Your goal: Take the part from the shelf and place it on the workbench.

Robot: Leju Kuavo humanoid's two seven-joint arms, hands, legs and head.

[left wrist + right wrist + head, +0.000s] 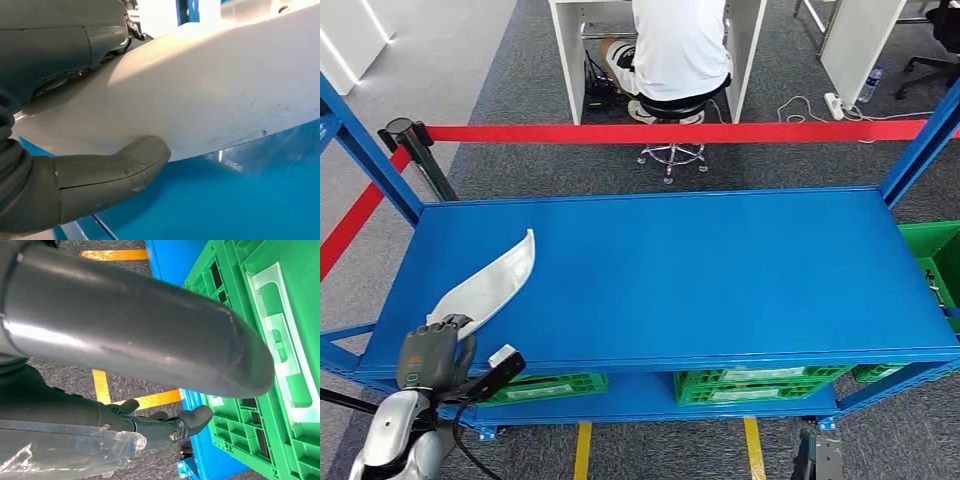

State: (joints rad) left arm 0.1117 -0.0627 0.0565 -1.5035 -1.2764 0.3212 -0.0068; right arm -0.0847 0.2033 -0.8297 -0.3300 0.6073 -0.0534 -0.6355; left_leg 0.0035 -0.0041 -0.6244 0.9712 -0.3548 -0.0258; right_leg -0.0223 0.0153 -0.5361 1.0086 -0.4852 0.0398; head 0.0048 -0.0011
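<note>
My left hand [433, 355] grips the long curved white plastic part [490, 280], lower left of frame, on the blue metal shelf [697, 270]; right hand's [158, 425] state unclear.

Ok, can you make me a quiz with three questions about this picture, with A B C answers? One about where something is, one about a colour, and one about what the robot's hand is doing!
1. Where does the white part lie?
A. On the blue shelf
B. On the grey floor
C. In a green crate

2. What colour is the barrier tape stretched behind the shelf?
A. Yellow
B. Red
C. White

3. What is the left hand doing?
A. Hanging open, away from the part
B. Gripping the near end of the part
C. Holding a green crate

Answers:
1 A: the head view shows the part on the shelf's top surface, near its left front.
2 B: the tape runs red across the whole picture.
3 B: the left wrist view shows the thumb under the part and the other fingers over it.
</note>
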